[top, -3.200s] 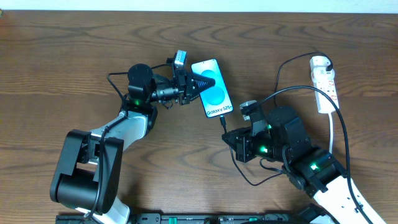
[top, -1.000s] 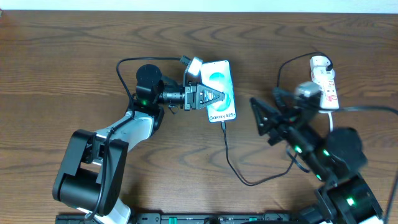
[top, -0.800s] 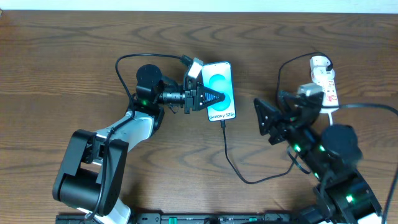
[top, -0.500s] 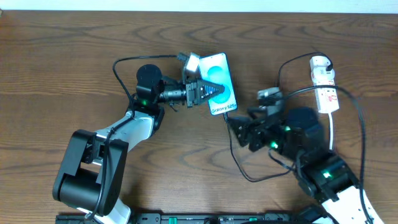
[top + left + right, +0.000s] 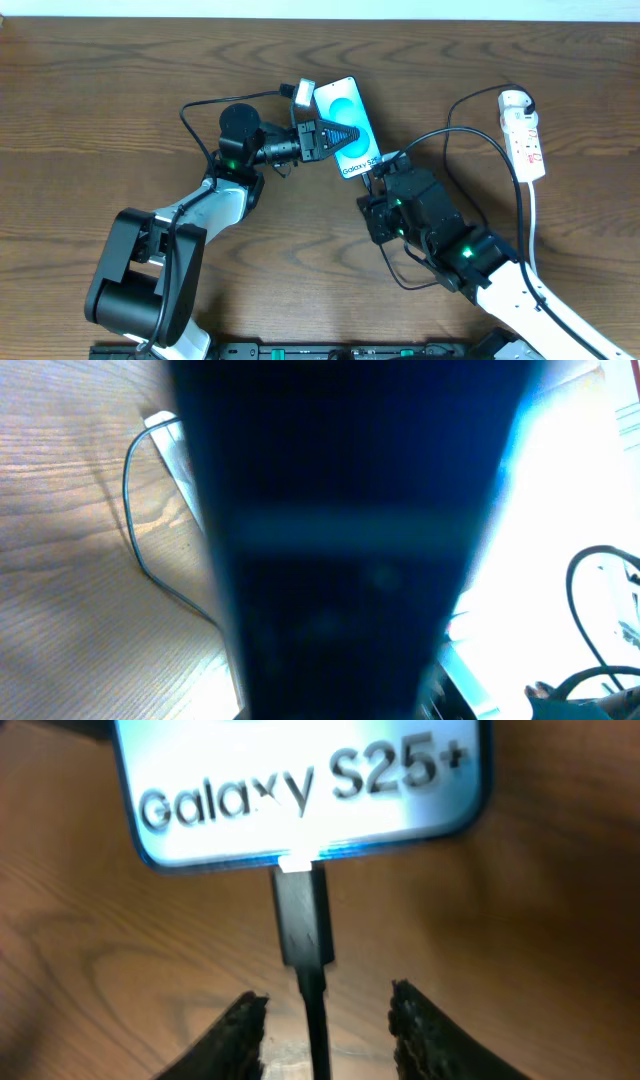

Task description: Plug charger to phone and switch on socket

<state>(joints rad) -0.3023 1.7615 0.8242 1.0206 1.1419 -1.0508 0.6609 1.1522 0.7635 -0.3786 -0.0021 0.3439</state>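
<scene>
The phone (image 5: 345, 103) is held tilted above the table with its blue screen up. My left gripper (image 5: 330, 133) is shut on it from the left, its fingers across the screen. The left wrist view is a dark blur. The charger's connector (image 5: 303, 920) sits in the phone's (image 5: 300, 790) bottom edge under the "Galaxy S25+" band. My right gripper (image 5: 325, 1025) is open, one finger on each side of the cable, not touching it; from overhead it (image 5: 375, 188) is just below the phone. The charger cable (image 5: 449, 118) runs to the white socket (image 5: 524, 140) at the right.
The charger cable (image 5: 400, 280) loops on the table under my right arm. The socket's white cord (image 5: 534, 225) runs down the right side. The left arm's own cable (image 5: 200, 100) arcs above its wrist.
My right arm has swung from beside the socket back to the phone's lower end. The left gripper has turned the phone a little and shifted it up.
</scene>
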